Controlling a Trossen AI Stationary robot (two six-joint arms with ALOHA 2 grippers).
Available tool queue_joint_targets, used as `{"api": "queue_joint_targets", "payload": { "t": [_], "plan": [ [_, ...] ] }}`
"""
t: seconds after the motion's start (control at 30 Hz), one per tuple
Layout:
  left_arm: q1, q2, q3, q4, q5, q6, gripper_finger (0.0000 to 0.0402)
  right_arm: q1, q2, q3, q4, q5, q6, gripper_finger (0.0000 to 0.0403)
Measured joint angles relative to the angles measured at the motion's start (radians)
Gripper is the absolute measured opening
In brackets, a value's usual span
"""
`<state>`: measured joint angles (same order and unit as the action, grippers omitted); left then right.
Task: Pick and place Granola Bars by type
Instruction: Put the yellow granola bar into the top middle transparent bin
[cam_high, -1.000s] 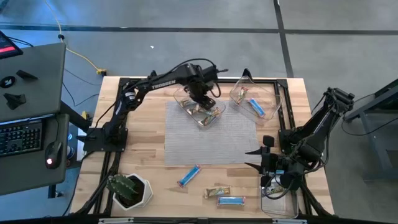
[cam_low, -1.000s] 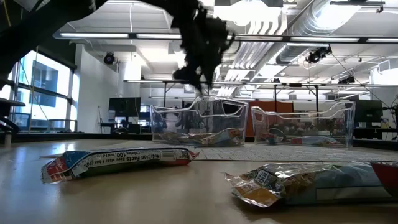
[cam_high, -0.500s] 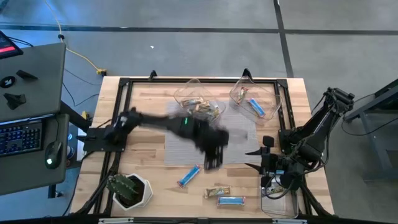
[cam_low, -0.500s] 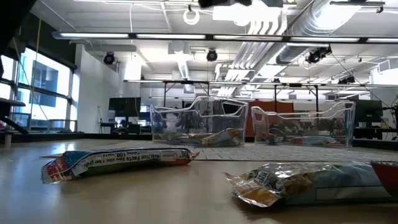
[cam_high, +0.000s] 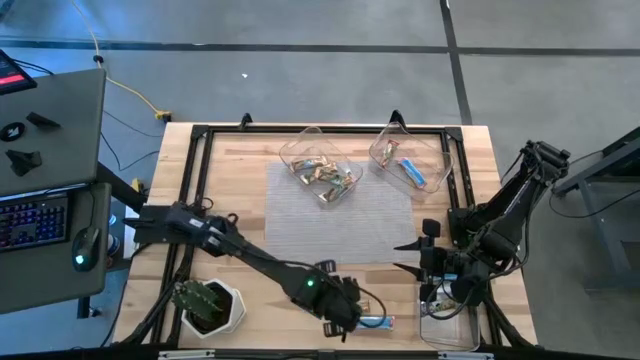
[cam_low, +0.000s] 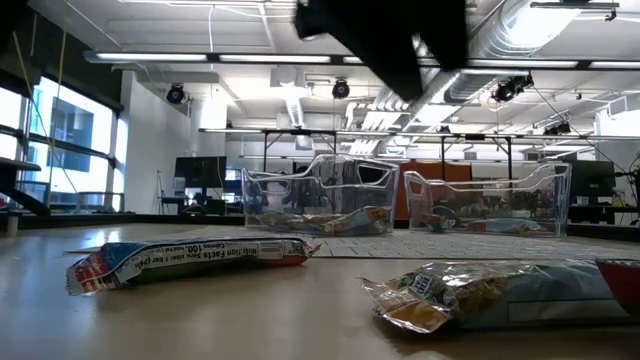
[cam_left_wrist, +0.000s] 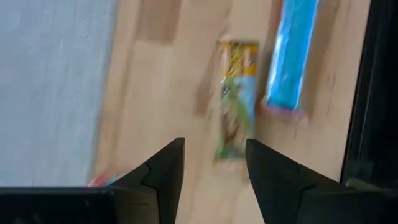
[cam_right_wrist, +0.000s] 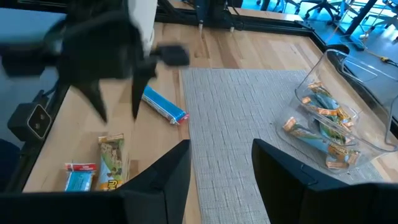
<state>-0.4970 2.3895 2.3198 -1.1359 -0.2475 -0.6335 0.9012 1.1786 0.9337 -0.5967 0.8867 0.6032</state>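
Observation:
Three granola bars lie flat on the wood near the table's near edge: a tan bar (cam_left_wrist: 236, 99), a blue bar (cam_left_wrist: 289, 56) beside it, and another blue bar (cam_right_wrist: 165, 106) further left. My left gripper (cam_left_wrist: 214, 162) hovers open just above the tan bar, touching nothing; it also shows in the right wrist view (cam_right_wrist: 118, 112) and from above (cam_high: 338, 315). At the far edge, one clear bin (cam_high: 320, 170) holds tan bars and another (cam_high: 410, 160) holds a blue bar (cam_high: 412, 172). My right gripper (cam_high: 408, 255) waits open at the table's right side.
A grey mat (cam_high: 340, 215) covers the table's middle. A potted plant (cam_high: 205, 305) stands at the near left corner, close to my left arm. A clear bin (cam_high: 445, 325) sits at the near right corner. A black frame rail (cam_left_wrist: 379, 93) runs along the near edge.
My left arm has swung fast from the far bin of tan bars across the mat toward the table's near edge and now hangs over the bars lying there. The bars and bins have stayed where they were.

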Motion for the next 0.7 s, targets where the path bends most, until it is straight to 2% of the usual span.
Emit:
{"api": "queue_joint_targets", "payload": {
  "t": [0.1, 0.17, 0.23, 0.33, 0.63, 0.7],
  "plan": [
    [0.009, 0.032, -0.004, 0.017, 0.067, 0.019, 0.0165, 0.0, 0.0, 0.0, 0.007, 0.0, -0.004, 0.0154],
    [0.021, 0.054, 0.0, 0.09, 0.114, 0.038, 0.0165, 0.0, 0.0, 0.0, 0.008, 0.0, -0.006, 0.0154],
    [0.03, 0.058, -0.002, 0.076, 0.147, 0.073, 0.0166, 0.0, 0.0, 0.0, 0.009, 0.0, -0.017, 0.0154],
    [0.043, 0.057, 0.0, 0.14, 0.182, 0.127, 0.0172, -0.001, 0.0, 0.0, 0.011, -0.001, -0.026, 0.0154],
    [0.024, 0.094, -0.003, 0.114, 0.15, 0.147, 0.0229, -0.005, 0.0, 0.0, 0.011, -0.007, -0.054, 0.0154],
    [0.016, 0.122, -0.002, 0.159, 0.144, 0.147, 0.0241, -0.005, 0.0, 0.0, 0.011, -0.007, -0.054, 0.0154]
  ]
}}
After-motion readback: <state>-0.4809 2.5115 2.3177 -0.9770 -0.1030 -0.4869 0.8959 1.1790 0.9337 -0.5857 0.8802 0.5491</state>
